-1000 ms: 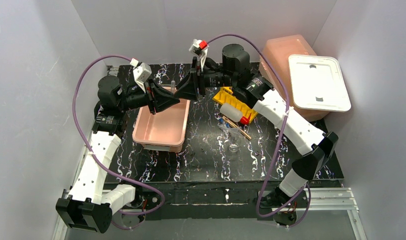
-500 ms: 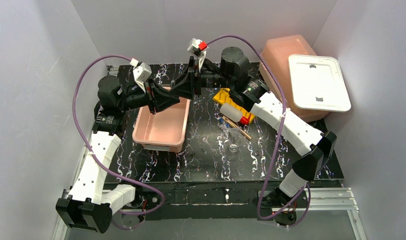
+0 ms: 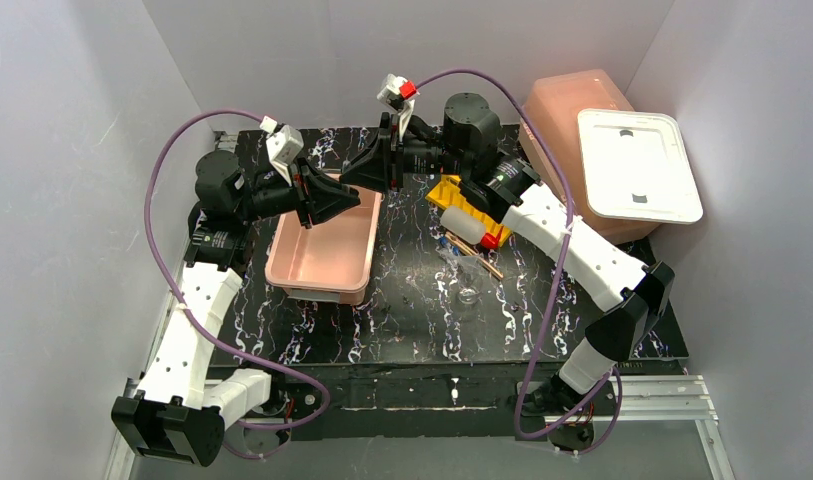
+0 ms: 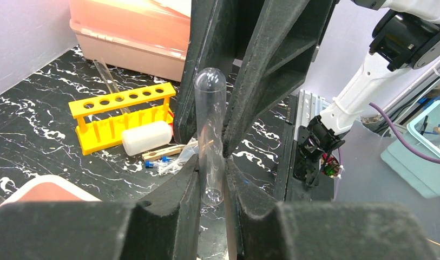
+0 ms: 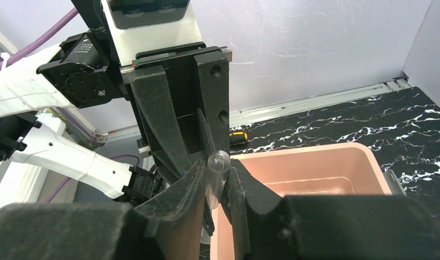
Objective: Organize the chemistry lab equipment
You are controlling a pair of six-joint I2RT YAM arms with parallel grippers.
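Observation:
A clear test tube stands upright in the air over the near pink tub's far right corner. My left gripper is shut on its lower open end. My right gripper is part open round its rounded upper end; in the top view the two grippers meet, left and right. On the table to the right are the yellow six-hole rack, the white bottle with red cap, thin brown and clear rods and a small clear glass piece.
A second pink tub stands at the back right with a white rectangular lid lying on it. The grey enclosure walls close in the back and both sides. Purple cables loop above both arms.
My right gripper has partly closed beside my left gripper and now has its fingers round the tube's upper end. The left arm has hardly moved.

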